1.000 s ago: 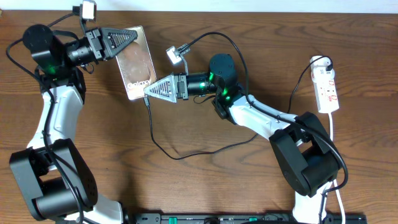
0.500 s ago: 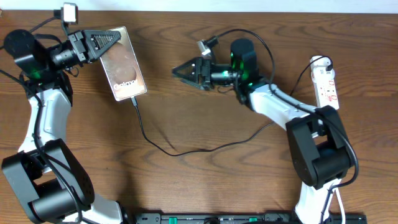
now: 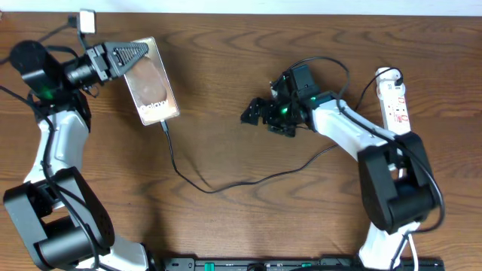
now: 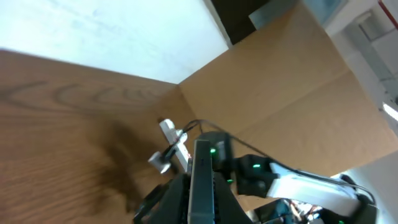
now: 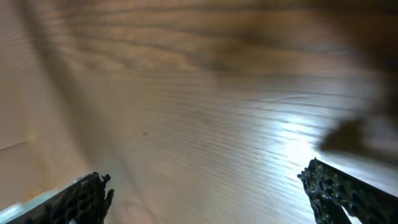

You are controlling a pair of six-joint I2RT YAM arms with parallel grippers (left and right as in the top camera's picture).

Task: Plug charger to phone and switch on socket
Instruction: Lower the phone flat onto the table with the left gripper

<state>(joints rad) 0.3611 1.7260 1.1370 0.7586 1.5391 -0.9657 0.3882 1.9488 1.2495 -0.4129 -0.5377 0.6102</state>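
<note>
**Phone clamped in left gripper, right gripper empty**

The left gripper is clenched on one short edge of the phone, whose lettered face is turned upward just beyond its fingertips. The charger meets the phone's edge farthest from that gripper, and its cable trails across the table past the right gripper. That gripper's jaws gape wide, grasping nothing. The socket lies well apart behind it.

Smooth wood-grain table, glossy phone face, matt black cable, white plastic power strip
</note>
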